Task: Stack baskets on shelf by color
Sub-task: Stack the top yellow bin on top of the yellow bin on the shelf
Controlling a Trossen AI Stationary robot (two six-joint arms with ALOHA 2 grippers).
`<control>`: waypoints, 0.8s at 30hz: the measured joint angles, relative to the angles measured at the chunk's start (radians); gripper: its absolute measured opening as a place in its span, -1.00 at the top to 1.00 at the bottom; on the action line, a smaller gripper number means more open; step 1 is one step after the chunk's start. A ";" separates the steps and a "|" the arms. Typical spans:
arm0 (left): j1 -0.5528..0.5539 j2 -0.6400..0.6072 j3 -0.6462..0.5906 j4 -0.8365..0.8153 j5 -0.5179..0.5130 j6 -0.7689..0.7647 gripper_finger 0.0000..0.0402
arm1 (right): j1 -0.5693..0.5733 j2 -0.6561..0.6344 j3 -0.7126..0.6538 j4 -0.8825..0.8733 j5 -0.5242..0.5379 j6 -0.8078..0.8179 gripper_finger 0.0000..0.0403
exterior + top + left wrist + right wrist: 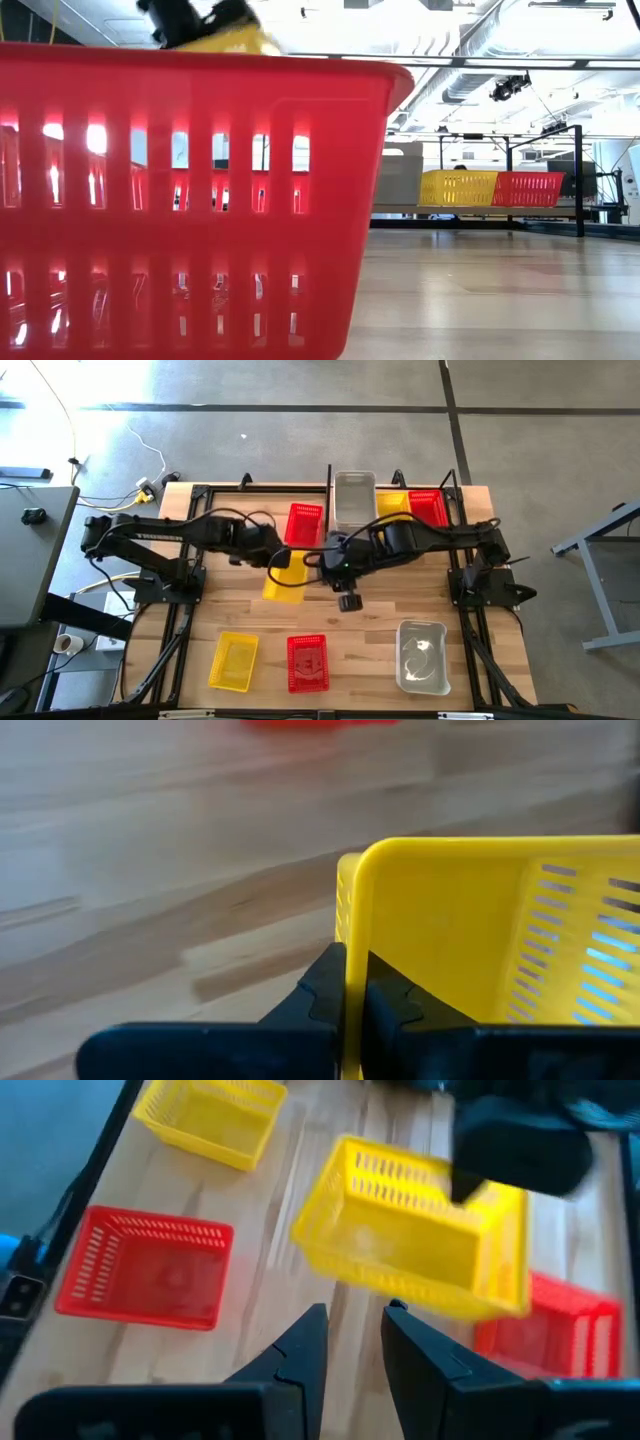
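Near the middle of the table (480, 650), my left pincer (355, 1005) is clamped on the short wall of a yellow basket (284, 582), one finger inside the rim and one outside, and holds it tilted above the wood. Just behind it a red basket (304, 525) rests toward the back edge. My right pincer (350, 1342) hangs close beside the held yellow basket, its two fingers a little apart and gripping nothing. Along the back edge stands the shelf (329, 490), with a clear basket (354, 500) on it and, further to my right, a second yellow basket (392, 503) and a second red basket (428, 507) side by side. Across the front edge of the table lie three more, well apart from each other: a front yellow basket (233, 661), a front red basket (307, 662) and a front clear basket (422, 656).
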 joint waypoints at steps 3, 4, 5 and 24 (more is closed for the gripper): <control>0.000 0.000 0.075 -0.008 -0.014 0.000 1.00 | 0.012 0.000 0.000 0.027 0.009 -0.071 0.58; 0.000 0.000 0.096 -0.010 -0.028 -0.001 1.00 | 0.015 0.000 0.000 0.039 0.009 -0.090 0.57; 0.000 0.003 0.115 -0.015 -0.040 -0.006 1.00 | 0.017 0.000 0.000 0.052 0.009 -0.105 0.55; 0.029 0.199 0.279 -0.021 -0.096 0.032 1.00 | 0.019 0.095 0.000 0.108 0.045 -0.133 0.29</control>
